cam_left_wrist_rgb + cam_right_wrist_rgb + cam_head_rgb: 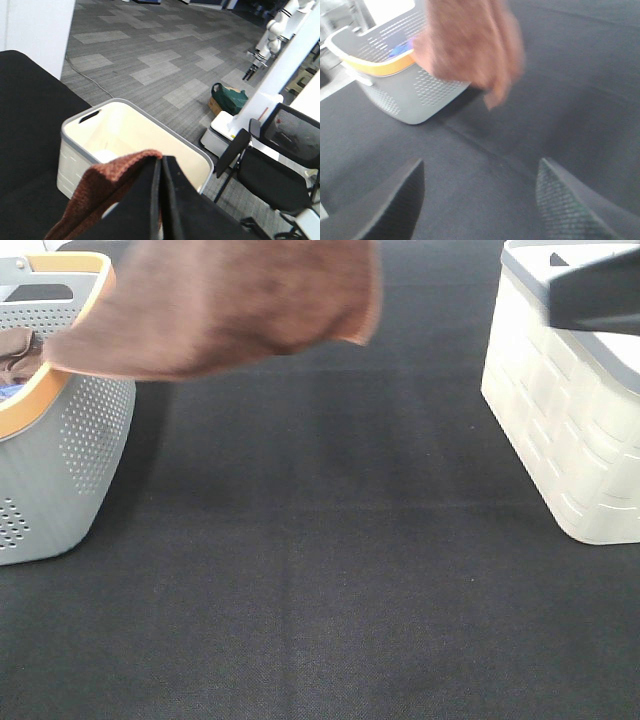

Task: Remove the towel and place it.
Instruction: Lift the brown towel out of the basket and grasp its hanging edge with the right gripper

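At upper left, over basket (85, 440) rim, towel (220, 305) pinched by closed jaws of left gripper (161, 170), right gripper (480, 170) spread; lift-out step in hand, next likely needing carry rightward to bin (560, 440), then release.

No text, label, brand or number can be read in any of the three views. The towel (220, 300), the grey basket (90, 435) and the white bin (560, 420) show only plain faces. In the left wrist view a green bag (231, 97) on the floor may carry some print, but it is too small and soft to tell. A blue patch (400, 49) inside the basket, seen in the right wrist view, is likewise too blurred to read.
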### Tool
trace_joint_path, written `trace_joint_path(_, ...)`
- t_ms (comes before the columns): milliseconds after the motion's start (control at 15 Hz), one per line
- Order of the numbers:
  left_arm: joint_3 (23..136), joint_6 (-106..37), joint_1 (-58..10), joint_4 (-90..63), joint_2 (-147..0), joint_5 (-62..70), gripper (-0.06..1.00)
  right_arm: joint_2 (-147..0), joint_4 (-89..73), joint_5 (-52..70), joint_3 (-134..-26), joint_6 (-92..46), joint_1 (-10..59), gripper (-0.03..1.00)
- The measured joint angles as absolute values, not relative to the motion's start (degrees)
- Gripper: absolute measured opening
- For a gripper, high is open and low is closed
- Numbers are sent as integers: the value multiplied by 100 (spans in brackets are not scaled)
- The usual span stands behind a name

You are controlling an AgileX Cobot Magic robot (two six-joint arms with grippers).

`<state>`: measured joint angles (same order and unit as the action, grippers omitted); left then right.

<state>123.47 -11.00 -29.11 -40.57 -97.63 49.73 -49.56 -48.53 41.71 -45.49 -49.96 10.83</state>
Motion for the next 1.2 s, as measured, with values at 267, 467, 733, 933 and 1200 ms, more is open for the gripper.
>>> trace_joint_path(267, 12347, -1106, -3243, -4016, -9786, 4968, 0, -5684, -4744, 3529, -4687, -5071, 1450, 73)
trace_joint_path(467, 12347, -1106, -3443, -3994, -9786, 4968, 0, -5942, -4744, 3249, -4687, -5071, 1450, 76)
trace_joint_path(733, 12347, -1106, -3501, -4005, -9786, 4962, 0, -6033, -4750, 3025, -4715, -5071, 1450, 76)
trace_joint_path(933, 12347, -1106, -3501, -4005, -9786, 4962, 0, -6033, -4756, 3060, -4715, -5071, 1450, 67)
trace_joint_path(1200, 12347, -1106, -3501, -4005, -9786, 4962, 0, -6033, -5306, 3610, -4715, -5357, 1450, 59)
